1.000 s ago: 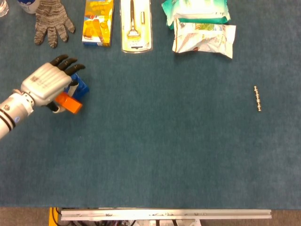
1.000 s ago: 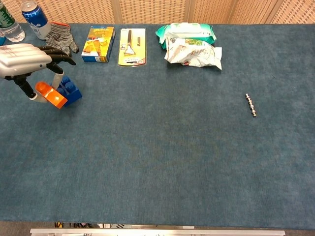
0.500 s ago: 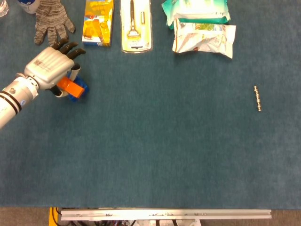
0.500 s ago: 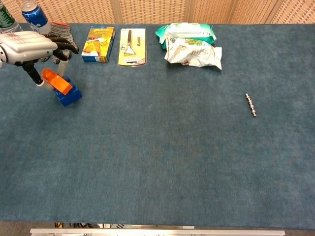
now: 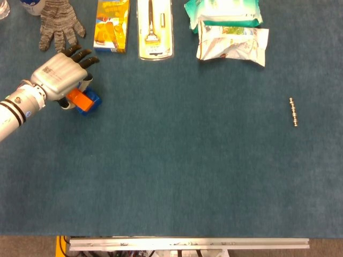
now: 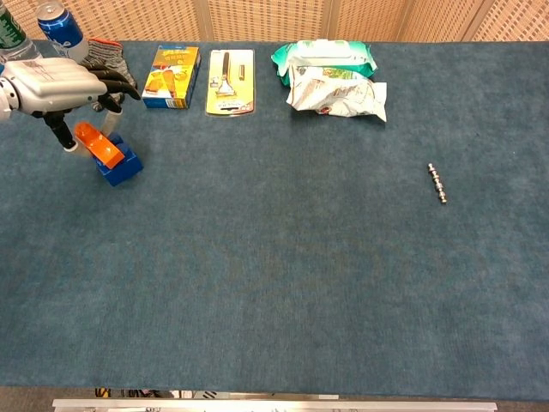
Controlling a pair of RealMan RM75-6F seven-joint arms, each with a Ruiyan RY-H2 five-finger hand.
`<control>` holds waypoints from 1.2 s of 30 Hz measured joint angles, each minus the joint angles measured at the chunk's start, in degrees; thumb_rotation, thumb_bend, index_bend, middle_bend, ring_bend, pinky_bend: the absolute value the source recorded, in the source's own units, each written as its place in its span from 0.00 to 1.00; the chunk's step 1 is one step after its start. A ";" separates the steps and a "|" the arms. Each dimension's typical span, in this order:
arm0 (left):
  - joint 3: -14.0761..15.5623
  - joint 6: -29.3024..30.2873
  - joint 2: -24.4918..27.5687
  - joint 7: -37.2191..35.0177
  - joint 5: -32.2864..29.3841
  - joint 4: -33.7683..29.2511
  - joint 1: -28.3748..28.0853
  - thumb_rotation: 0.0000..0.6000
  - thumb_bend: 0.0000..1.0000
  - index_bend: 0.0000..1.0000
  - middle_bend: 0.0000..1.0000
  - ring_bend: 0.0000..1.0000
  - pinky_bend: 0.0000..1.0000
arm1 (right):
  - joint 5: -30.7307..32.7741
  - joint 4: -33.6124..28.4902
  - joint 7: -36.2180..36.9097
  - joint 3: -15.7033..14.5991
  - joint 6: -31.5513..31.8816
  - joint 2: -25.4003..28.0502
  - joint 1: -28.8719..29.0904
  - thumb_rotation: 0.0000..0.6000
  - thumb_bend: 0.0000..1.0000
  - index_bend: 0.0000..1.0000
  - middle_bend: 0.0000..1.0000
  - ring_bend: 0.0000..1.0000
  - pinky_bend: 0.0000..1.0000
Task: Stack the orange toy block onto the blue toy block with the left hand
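Note:
The orange toy block (image 5: 80, 97) (image 6: 100, 146) sits tilted on top of the blue toy block (image 5: 91, 101) (image 6: 122, 167) at the table's left side. My left hand (image 5: 58, 79) (image 6: 53, 86) is over them and pinches the orange block between thumb and finger, the other fingers stretched out toward the right. The blue block rests on the blue cloth. My right hand shows in neither view.
Along the far edge lie a grey knit glove (image 5: 58, 24), a yellow-orange box (image 5: 111, 25), a packaged razor (image 5: 154, 29) and wipe packs (image 5: 228, 29). A can (image 6: 62, 33) and a bottle (image 6: 13, 43) stand at the far left. A small metal chain piece (image 5: 293, 111) lies at right.
My left hand has carried the orange block from beside the blue block up over it and lowered it onto its top. The blue block has stayed where it was.

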 measured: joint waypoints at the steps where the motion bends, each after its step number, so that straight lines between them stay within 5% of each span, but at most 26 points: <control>1: 0.23 0.00 -0.02 -0.34 0.25 0.17 -0.16 1.00 0.19 0.52 0.12 0.02 0.01 | 0.00 -0.07 -0.08 0.01 0.12 -0.01 -0.08 1.00 0.34 0.48 0.48 0.37 0.41; 36: 3.27 3.21 -2.08 -4.90 1.24 5.27 -0.60 1.00 0.19 0.50 0.12 0.02 0.01 | 0.14 -0.79 -0.93 0.14 0.74 0.12 -0.80 1.00 0.34 0.48 0.48 0.37 0.41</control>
